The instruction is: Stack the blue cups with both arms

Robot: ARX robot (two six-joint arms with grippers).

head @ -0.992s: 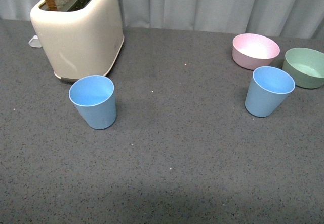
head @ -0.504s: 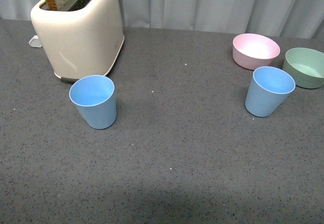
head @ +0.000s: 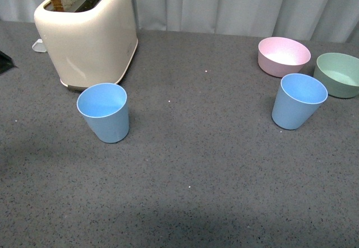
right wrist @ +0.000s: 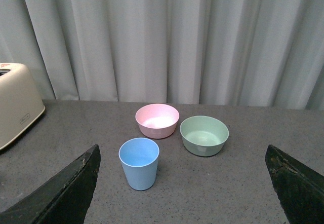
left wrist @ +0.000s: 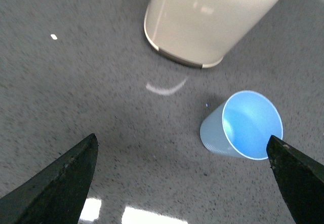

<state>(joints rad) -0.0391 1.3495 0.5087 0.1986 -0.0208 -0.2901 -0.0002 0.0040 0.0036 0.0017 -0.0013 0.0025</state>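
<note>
Two light blue cups stand upright and apart on the dark grey table. One cup [head: 104, 112] is at the left, just in front of the toaster, and the other cup [head: 297, 100] is at the right, near the bowls. My left gripper [left wrist: 181, 148] hangs open above the table, with the left cup [left wrist: 243, 125] close to one finger and nothing held. A black tip of the left arm [head: 4, 62] shows at the front view's left edge. My right gripper [right wrist: 182, 153] is open and well back from the right cup [right wrist: 139, 163], its fingers wide apart.
A cream toaster [head: 87, 32] with a slice of bread in it stands at the back left. A pink bowl [head: 283, 56] and a green bowl [head: 338, 74] sit behind the right cup. A grey curtain closes the far side of the table.
A black part of the left arm has come into the front view at its left edge. Both cups stand where they were.
</note>
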